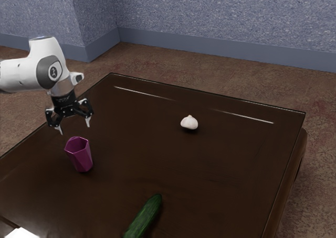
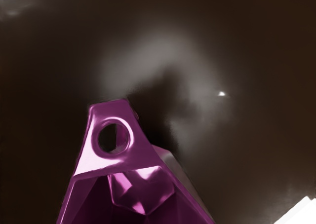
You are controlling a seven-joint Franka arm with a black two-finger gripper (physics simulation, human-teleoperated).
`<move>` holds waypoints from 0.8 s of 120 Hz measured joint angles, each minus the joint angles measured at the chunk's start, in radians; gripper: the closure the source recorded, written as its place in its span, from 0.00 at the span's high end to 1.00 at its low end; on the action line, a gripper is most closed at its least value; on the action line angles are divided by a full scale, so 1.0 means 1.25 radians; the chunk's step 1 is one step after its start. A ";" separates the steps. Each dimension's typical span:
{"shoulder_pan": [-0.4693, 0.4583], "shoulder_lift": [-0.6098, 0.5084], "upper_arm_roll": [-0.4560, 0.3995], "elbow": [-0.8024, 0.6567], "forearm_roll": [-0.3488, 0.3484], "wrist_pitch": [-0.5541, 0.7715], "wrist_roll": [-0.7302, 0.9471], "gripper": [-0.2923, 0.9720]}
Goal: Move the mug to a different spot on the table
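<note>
A small purple mug (image 1: 79,154) stands upright on a dark brown table (image 1: 220,164), toward the exterior view's left, its mouth facing up. Its walls are faceted and glossy, so it is probably stiff, fairly light and somewhat slippery; a hard knock could tip it. A sensible hold would pinch one wall at the rim, or span two opposite flat facets, keeping off the handle. The black gripper (image 1: 73,127) hangs just above the mug and apart from it, its two fingers spread wide and holding nothing. Farther out, a white garlic bulb (image 1: 189,122) sits near the table's middle and a green cucumber (image 1: 144,217) lies at the near edge, both well apart from the mug. The wrist view looks down on the mug (image 2: 128,184) from close above and shows a handle (image 2: 114,137), a flat tab pierced by a round hole, which the exterior view does not make clear. The exterior view, in turn, gives the finger spread, the gap between gripper and rim, and the free tabletop around.
</note>
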 joint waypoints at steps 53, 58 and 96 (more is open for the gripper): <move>0.052 0.169 0.000 0.054 -0.096 0.055 -0.029 0.77; 0.052 0.181 0.000 0.060 -0.101 0.058 -0.027 0.77; 0.063 0.227 -0.002 0.074 -0.117 0.064 0.011 0.75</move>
